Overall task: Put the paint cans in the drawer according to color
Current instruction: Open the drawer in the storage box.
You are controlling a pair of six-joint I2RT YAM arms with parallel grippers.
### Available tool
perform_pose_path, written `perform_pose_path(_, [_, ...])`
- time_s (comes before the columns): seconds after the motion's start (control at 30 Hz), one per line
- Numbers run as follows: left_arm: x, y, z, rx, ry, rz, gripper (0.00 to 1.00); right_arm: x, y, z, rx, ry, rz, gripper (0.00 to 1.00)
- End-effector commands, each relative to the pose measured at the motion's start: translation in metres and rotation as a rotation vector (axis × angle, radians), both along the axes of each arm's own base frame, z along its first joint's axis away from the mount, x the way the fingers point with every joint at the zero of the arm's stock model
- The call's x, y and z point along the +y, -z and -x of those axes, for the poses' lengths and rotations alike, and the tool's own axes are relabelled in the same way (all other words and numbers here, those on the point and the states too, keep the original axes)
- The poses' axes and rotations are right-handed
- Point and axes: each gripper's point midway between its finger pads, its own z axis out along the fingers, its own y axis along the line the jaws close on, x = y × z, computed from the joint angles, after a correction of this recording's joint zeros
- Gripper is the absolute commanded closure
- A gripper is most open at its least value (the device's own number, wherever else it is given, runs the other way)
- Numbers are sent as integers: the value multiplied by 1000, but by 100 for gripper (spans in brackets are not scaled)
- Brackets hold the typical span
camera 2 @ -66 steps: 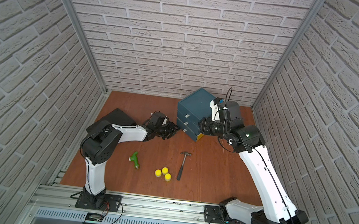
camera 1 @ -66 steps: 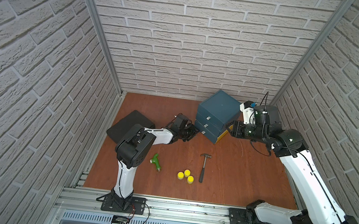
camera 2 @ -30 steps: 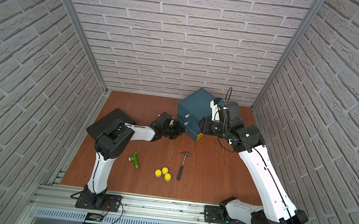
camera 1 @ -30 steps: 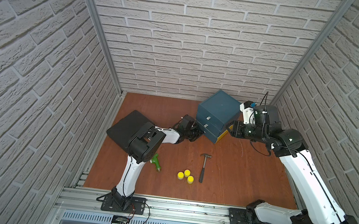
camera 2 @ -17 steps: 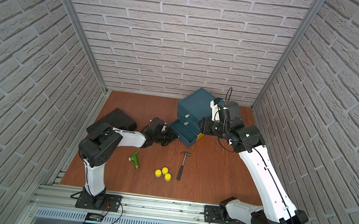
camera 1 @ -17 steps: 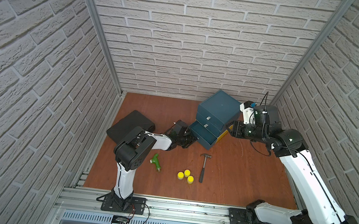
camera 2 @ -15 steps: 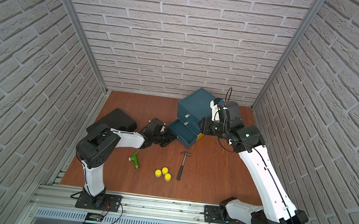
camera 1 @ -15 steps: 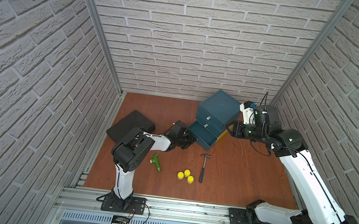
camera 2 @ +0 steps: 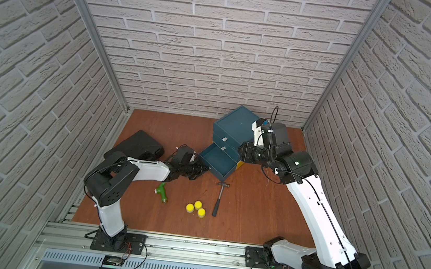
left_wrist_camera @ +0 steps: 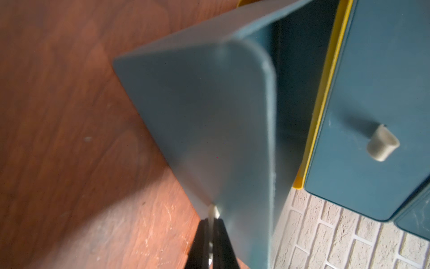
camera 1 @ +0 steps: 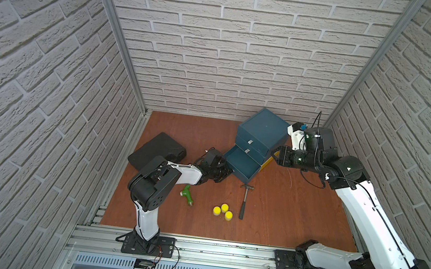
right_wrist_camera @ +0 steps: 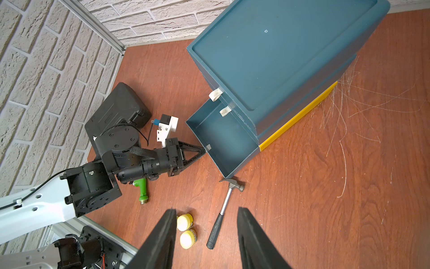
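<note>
Since the earlier frames, the bottom drawer had slid out of the blue chest, and the left arm had drawn back with it.

In both top views, we saw the left pincer at the front of that open drawer. The right pincer was just beside the chest's far side. The three yellow paint cans stood in a tight cluster on the table. They were well apart from the drawer and near the hammer, with the green pipe fitting on their other side. A black case lay by the left arm.

In the left wrist view, the drawer's blurred front filled the middle of the picture. There the left pincer was clenched on the pale pull tab in the middle of that front.

In the right wrist view, the right pincer was released. Its jaws stood apart, gripping nothing, above the table near the hammer's handle. Two paint cans showed just beside one finger; we could not make out the third. The left pincer's tip met the tab on the drawer.
</note>
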Motion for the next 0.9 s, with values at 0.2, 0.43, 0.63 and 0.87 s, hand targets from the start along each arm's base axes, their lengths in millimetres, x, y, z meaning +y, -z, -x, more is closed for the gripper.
perform_pose_path(0.2, [7, -2, 16, -4, 24, -29, 100, 2, -2, 0, -14, -9, -23, 52])
perform_pose_path(0.43, [8, -2, 14, -5, 28, -47, 88, 6, 6, 0, 13, -32, -16, 52])
perform_pose_path(0.63, [22, -33, 13, -58, 29, -142, 44, 19, 14, 7, 37, -110, 16, 50])
perform_pose_path(0.87, [80, -77, 21, -67, -34, -289, 41, 64, 48, 31, 110, -310, 136, 48])
